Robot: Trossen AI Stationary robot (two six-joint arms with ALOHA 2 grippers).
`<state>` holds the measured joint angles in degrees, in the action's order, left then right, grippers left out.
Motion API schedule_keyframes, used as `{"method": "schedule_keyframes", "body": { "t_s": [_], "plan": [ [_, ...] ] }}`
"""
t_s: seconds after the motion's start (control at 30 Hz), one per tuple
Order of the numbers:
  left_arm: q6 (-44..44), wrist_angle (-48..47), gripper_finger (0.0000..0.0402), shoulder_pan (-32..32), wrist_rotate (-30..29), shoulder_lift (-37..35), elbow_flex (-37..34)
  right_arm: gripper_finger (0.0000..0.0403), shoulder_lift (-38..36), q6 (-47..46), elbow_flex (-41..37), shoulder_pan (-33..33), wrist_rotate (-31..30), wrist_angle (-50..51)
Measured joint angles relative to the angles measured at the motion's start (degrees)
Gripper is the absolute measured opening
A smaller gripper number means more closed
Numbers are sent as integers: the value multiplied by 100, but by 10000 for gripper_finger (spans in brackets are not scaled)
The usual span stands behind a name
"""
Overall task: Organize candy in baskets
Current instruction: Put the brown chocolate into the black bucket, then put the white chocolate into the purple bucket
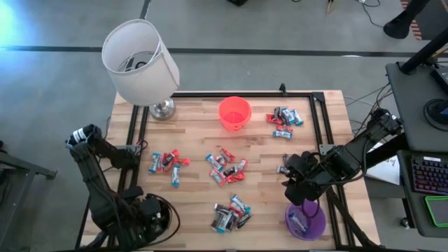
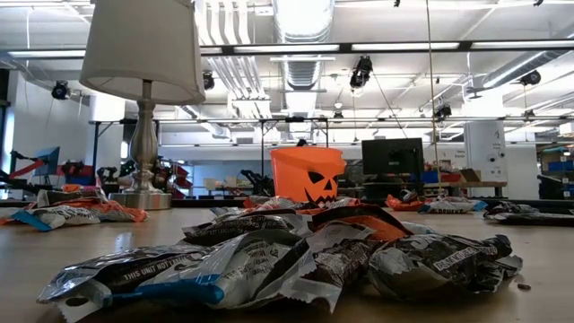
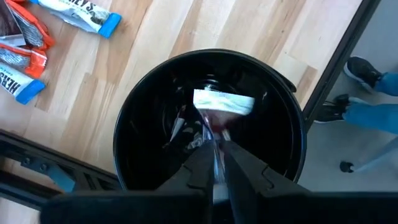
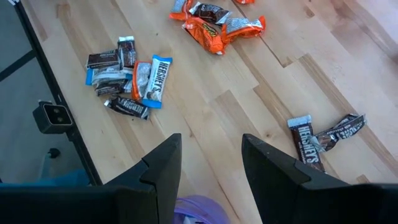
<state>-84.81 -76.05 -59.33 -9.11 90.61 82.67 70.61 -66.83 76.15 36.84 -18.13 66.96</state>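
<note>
Progress: early, by the look of it; most candy lies loose on the surface (image 1: 196, 203) in five heaps.
Loose candy: left heap (image 1: 168, 164) at 9 o'clock, centre heap (image 1: 225, 168), near heap (image 1: 231, 214) at 6 o'clock, far-right heap (image 1: 285, 122) at 2 o'clock, and a small pair (image 4: 323, 138) just beside the right arm.
Orange basket (image 1: 234, 113): at 12 o'clock, by the lamp (image 1: 142, 61); appears empty from above.
Purple basket (image 1: 306, 220): at 4 o'clock, holding at least one candy.
Black basket (image 3: 208, 124): at 7 o'clock, under the left arm; contents are hard to separate from glare.
Left hand (image 3: 215, 163): over the black basket's mouth, fingers narrow, pinching a silver-wrapped candy (image 3: 222, 103).
Right hand (image 4: 208, 162): above the purple basket's rim, fingers partly open, holding nothing.
Left to do: nearly all heaps remain unsorted.
</note>
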Motion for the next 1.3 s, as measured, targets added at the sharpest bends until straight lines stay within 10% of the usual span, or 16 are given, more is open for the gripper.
{"method": "schedule_keyframes", "body": {
  "t_s": [0.47,1.3],
  "plan": [
    [-242,-1020,81,33,-429,-227,0,160,0,-2,-5,-296,-490,13],
    [330,-1397,81,33,-2032,-3163,-1651,160,-2,2074,-239,-3495,275,48]
  ]
}}
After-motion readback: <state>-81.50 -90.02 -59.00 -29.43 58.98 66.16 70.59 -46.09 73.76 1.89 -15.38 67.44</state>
